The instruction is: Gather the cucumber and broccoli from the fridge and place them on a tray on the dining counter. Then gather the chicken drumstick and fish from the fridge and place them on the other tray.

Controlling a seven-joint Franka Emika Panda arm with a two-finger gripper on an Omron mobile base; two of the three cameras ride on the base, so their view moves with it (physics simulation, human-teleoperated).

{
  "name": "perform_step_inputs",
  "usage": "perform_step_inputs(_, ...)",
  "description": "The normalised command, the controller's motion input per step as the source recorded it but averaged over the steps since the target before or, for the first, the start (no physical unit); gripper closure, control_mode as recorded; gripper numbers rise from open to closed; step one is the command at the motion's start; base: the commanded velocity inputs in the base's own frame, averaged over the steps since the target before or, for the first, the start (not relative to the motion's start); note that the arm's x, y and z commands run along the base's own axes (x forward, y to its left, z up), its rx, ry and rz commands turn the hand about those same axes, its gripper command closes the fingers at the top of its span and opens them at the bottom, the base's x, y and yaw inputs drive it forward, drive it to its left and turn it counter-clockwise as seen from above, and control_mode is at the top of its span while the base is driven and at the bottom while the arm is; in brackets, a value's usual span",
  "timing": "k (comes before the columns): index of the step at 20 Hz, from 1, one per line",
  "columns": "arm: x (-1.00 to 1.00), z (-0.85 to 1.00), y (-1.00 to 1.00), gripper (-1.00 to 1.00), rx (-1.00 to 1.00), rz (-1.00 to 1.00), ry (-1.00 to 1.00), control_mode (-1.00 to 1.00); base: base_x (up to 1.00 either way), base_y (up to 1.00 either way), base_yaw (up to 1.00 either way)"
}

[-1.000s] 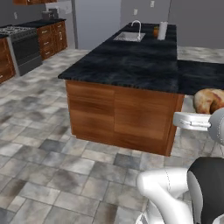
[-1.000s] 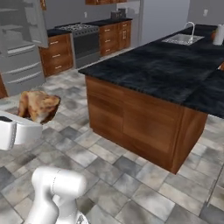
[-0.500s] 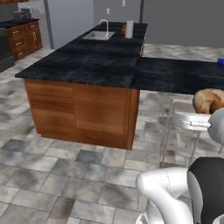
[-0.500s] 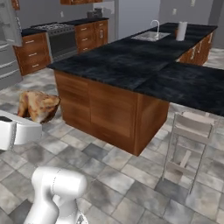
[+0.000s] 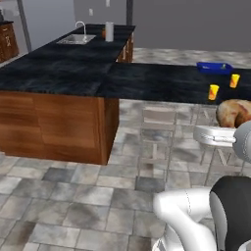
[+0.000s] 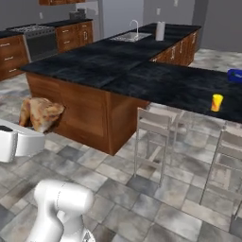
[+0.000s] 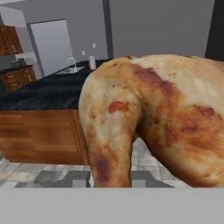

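My gripper [image 7: 109, 179] is shut on the chicken drumstick [image 7: 162, 118], an orange-brown lump of meat close in front of the hand camera. The drumstick [image 5: 233, 112] rides above the white hand at the right of the left base view, and the same drumstick [image 6: 40, 113] sits at the left of the right base view. Ahead stretches the black dining counter [image 5: 171, 81] with a blue tray [image 5: 214, 67] at its far right end. The dining counter [image 6: 189, 87] also runs across the right base view. The fridge, cucumber, broccoli and fish are out of view.
Two yellow cups [image 5: 213, 91] [image 5: 235, 80] stand on the counter near the tray. Pale stools [image 6: 153, 125] [image 6: 231, 142] stand in front of it on the tiled floor. The wooden island [image 5: 54, 127] with a sink [image 5: 76, 39] lies to the left.
The whole picture has swung: the base moved, so the island slid left and the dining counter, tray and stools came into view. The drumstick stays held in the gripper.
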Motion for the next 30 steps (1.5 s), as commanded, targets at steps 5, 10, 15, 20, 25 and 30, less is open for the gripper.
perform_step_inputs(5, 0.0, 0.0, 0.0, 1.0, 0.0, 0.0, 0.0, 1.0, -0.3, -1.0, -0.18)
perform_step_inputs(10, 0.0, 0.0, 0.0, 1.0, 0.0, 0.0, 0.0, 1.0, -0.23, -1.0, -0.18)
perform_step_inputs(15, 0.0, 0.0, 0.0, 1.0, 0.0, 0.0, 0.0, 1.0, -0.17, -1.0, -0.18)
perform_step_inputs(20, 0.0, 0.0, 0.0, 1.0, 0.0, 0.0, 0.0, 1.0, -0.1, -1.0, -0.17)
perform_step_inputs(25, 0.0, 0.0, 0.0, 1.0, 0.0, 0.0, 0.0, 1.0, -0.08, -1.0, -0.16)
perform_step_inputs(30, 0.0, 0.0, 0.0, 1.0, 0.0, 0.0, 0.0, 1.0, 0.0, -1.0, -0.14)
